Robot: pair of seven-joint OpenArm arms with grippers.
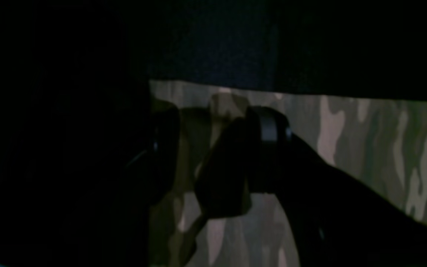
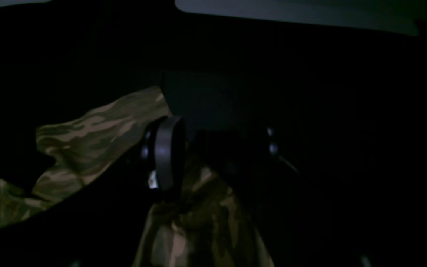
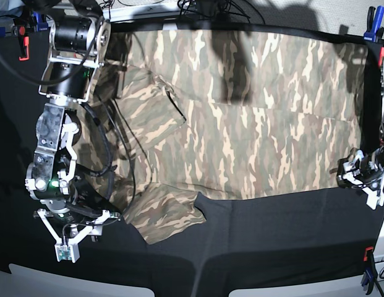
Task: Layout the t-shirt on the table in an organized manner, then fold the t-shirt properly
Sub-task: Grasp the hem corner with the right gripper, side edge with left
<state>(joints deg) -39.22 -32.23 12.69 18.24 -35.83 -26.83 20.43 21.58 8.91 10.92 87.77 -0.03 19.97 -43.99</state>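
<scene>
base view, left to right | right gripper (image 3: 86, 226) is hovering part open above a bunched fold of the t-shirt (image 3: 253, 117) near the sleeve | t-shirt is lying spread across the table (image 3: 272, 235), sleeve rumpled | left gripper (image 3: 365, 179) is part open at the hem edge | fabric is looking light and limp, likely sagging; grip corners and seams

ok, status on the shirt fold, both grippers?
Left gripper part open at t-shirt hem corner. Right gripper part open above bunched shirt fabric. T-shirt spread across table, near sleeve crumpled. Nothing in the way.
</scene>
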